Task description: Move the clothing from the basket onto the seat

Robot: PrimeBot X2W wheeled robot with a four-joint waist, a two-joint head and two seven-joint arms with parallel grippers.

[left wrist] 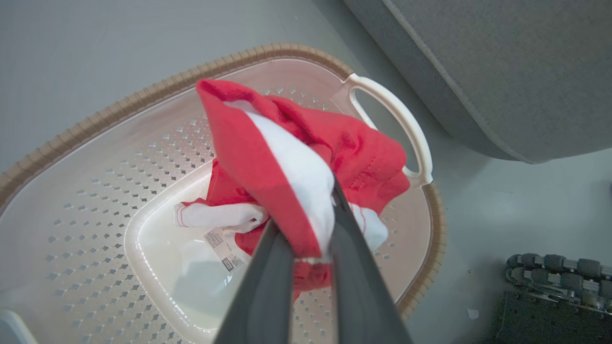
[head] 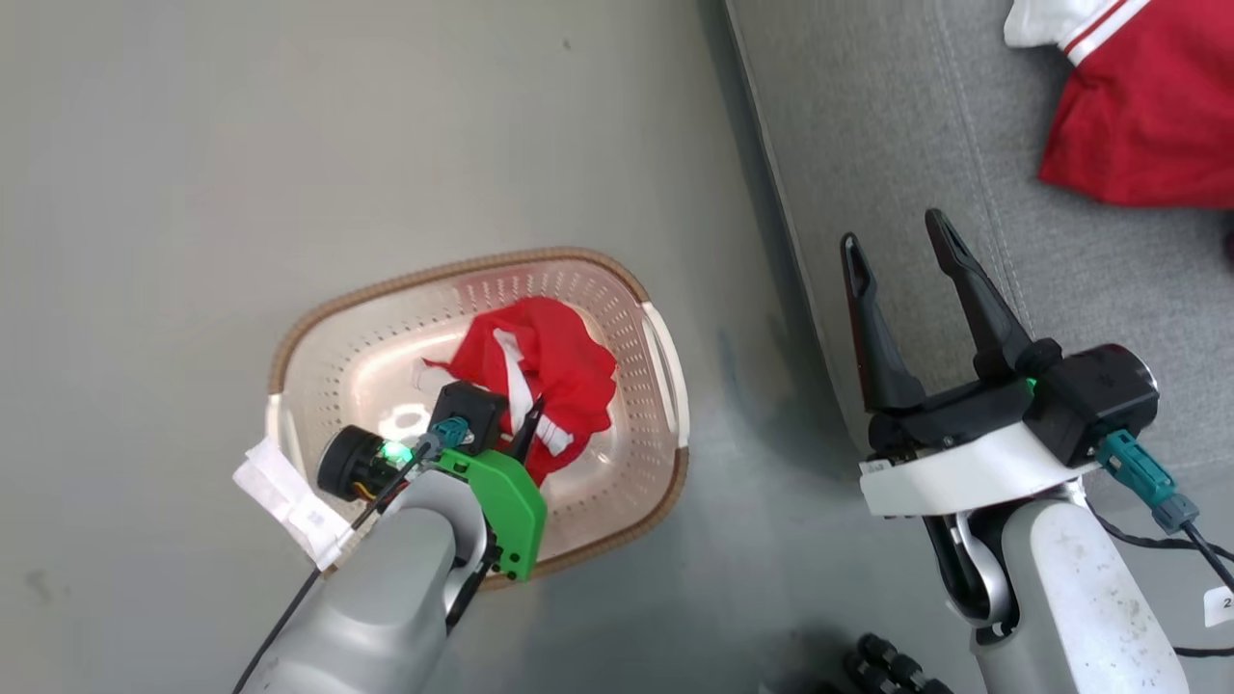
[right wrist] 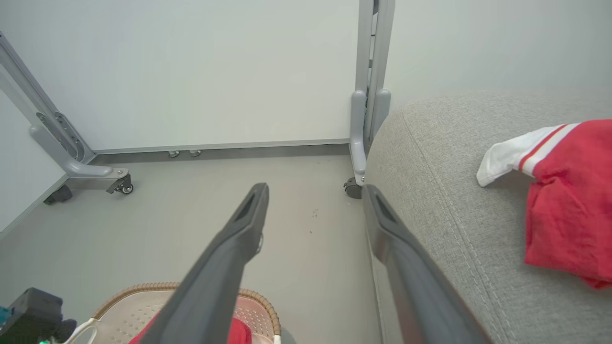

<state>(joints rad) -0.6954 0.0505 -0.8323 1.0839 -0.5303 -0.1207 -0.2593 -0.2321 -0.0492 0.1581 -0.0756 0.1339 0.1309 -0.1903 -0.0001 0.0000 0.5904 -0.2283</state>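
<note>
Red soft-fabric garment with white trim, bunched inside the cream perforated plastic basket, is pinched in the left tool. In the head view the grey woven upholstered seat lies at two o'clock from that grip. The right tool is spread wide and empty beside the seat, which carries another red garment.

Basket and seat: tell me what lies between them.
Only a bare strip of grey floor lies between the basket and the seat, shown in the head view.
</note>
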